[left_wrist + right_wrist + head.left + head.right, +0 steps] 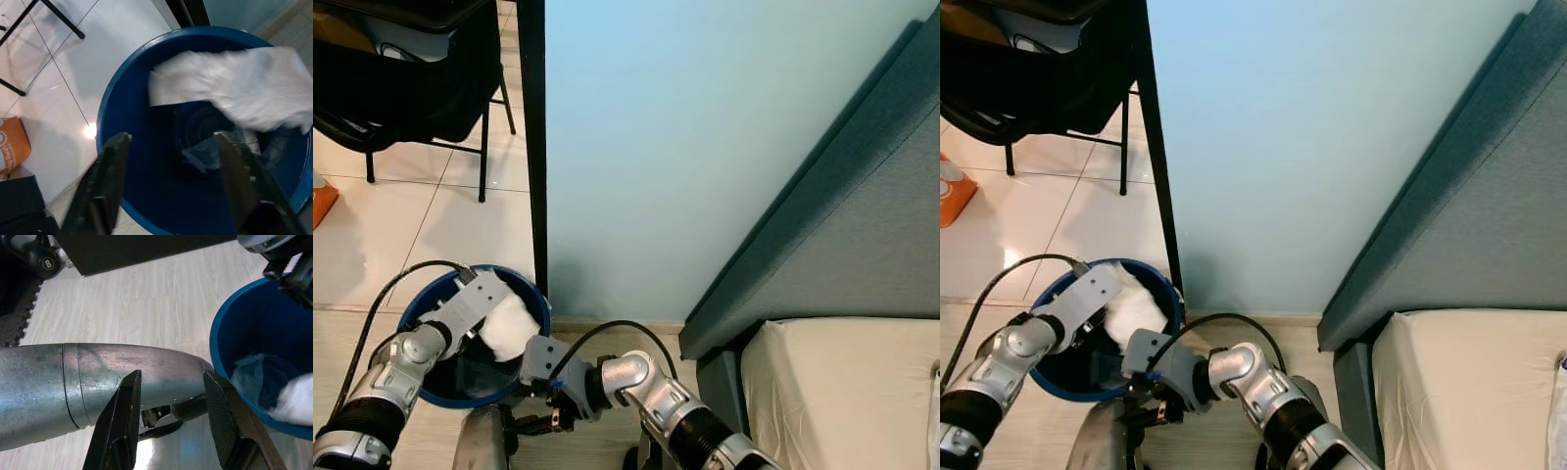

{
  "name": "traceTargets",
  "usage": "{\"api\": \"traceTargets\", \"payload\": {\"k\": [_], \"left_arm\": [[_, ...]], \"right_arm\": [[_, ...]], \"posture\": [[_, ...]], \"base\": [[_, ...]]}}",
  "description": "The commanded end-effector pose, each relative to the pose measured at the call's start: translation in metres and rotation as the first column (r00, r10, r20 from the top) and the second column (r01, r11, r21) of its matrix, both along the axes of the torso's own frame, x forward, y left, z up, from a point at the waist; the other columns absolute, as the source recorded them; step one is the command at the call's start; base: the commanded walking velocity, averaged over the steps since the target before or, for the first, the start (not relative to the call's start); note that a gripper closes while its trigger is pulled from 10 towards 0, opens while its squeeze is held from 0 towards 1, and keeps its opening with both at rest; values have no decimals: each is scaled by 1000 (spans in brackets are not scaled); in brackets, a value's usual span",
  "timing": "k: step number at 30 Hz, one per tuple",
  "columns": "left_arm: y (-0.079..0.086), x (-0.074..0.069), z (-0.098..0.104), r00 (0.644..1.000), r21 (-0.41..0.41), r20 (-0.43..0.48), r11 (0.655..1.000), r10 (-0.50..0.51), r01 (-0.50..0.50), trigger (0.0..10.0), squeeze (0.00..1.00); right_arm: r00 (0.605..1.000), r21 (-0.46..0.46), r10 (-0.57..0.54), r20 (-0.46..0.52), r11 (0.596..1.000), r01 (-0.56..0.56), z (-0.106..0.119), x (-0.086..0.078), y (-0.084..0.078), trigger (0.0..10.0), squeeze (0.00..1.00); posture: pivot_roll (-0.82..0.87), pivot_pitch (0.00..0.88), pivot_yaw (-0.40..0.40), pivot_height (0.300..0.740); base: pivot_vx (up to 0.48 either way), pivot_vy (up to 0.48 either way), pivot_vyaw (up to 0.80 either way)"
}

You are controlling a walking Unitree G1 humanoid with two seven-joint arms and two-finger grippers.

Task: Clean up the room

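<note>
At the far left, an orange packet lies on the pale floor tiles, and behind it stands a black metal-legged chair. Below, a round blue plastic bucket stands at the foot of a dark vertical post. The left gripper hangs over the bucket's mouth with its two black fingers spread wide, holding nothing. A crumpled white paper towel is in the bucket's mouth, just beyond the fingers; some clear wrapping lies at the bottom. The right gripper is just beside the bucket, higher than the rim, its fingers parted and empty. To the right there is a grey upholstered headboard and a cream mattress.
</note>
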State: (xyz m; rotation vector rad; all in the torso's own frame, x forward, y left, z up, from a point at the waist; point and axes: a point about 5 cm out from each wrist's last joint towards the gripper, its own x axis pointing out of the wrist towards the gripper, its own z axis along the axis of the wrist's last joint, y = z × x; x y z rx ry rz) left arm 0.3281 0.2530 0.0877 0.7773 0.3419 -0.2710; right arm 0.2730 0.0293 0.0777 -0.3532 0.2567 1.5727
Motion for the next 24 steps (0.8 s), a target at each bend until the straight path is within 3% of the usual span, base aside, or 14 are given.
{"api": "traceTargets", "payload": {"k": [1, 2, 3, 8, 11, 13, 14, 15, 17, 18, 20, 21, 22, 24], "left_arm": [[-2, -4, -8, 999, 23, -28, 999, -25, 26, 10000, 1000], [-1, -3, -8, 999, 35, -25, 999, -27, 28, 10000, 333], [-1, -3, -8, 999, 50, -22, 998, -27, 28, 10000, 0], [1, -2, -7, 1000, 56, -11, 998, -22, 22, 10000, 0], [3, 0, 0, 998, 6, 49, 999, 44, -44, 10000, 0], [-3, -1, 0, 970, -218, 91, 955, 224, -200, 10000, 0], [-3, -1, 0, 970, -218, 91, 955, 224, -200, 10000, 0], [-12, -4, -4, 946, -348, 80, 898, 313, -267, 10000, 0], [-32, -10, -10, 905, -486, 81, 809, 418, -330, 10000, 0], [-32, -10, -10, 905, -486, 81, 809, 418, -330, 10000, 0], [-44, -12, -14, 868, -540, 82, 754, 490, -374, 10000, 0], [-44, -12, -14, 868, -540, 82, 754, 490, -374, 10000, 0], [-49, -14, -17, 851, -557, 81, 731, 519, -393, 10000, 0], [-49, -14, -17, 851, -557, 81, 731, 519, -393, 10000, 0]], "right_arm": [[999, 56, 50, -2, 997, -49, 9, -9, 26, 10000, 0], [999, 56, 48, 0, 997, -48, 9, -8, 26, 10000, 0], [999, 56, 44, 3, 997, -44, 10, -7, 25, 10000, 0], [1000, 61, 25, 13, 998, -26, 11, -4, 23, 10000, 0], [990, 108, -131, 45, 986, 125, 16, 11, 12, 10000, 0], [910, 177, -410, 57, 901, 395, 21, 35, -13, 10000, 0], [910, 177, -410, 57, 901, 395, 21, 35, -13, 10000, 0], [849, 194, -524, 62, 841, 505, 19, 44, -30, 10000, 0], [736, 212, -673, 67, 731, 649, 15, 53, -60, 10000, 0], [736, 212, -673, 67, 731, 649, 15, 53, -60, 10000, 0], [636, 230, -768, 73, 634, 739, 12, 57, -81, 10000, 0], [636, 230, -768, 73, 634, 739, 12, 57, -81, 10000, 0], [568, 236, -822, 47, 561, 793, 10, 59, -92, 10000, 0], [568, 236, -822, 47, 561, 793, 10, 59, -92, 10000, 0]], "posture": [[48, 278, -172, 580], [48, 273, -170, 580], [48, 266, -167, 580], [50, 252, -162, 580], [59, 213, -150, 580], [64, 191, -140, 580], [64, 191, -140, 580], [64, 169, -119, 580], [64, 141, -98, 580], [64, 141, -98, 580], [62, 135, -90, 580], [62, 135, -90, 580], [56, 120, -76, 580], [56, 120, -76, 580]], "base": [[0, 0, 0], [0, 0, 0], [0, 0, 0], [0, 0, 0], [0, 0, 0], [0, 0, 0], [0, 0, 0], [0, 0, 0], [0, 0, 0], [0, 0, 0], [0, 0, 0], [0, 0, 0], [0, 0, 0], [0, 0, 0]]}}
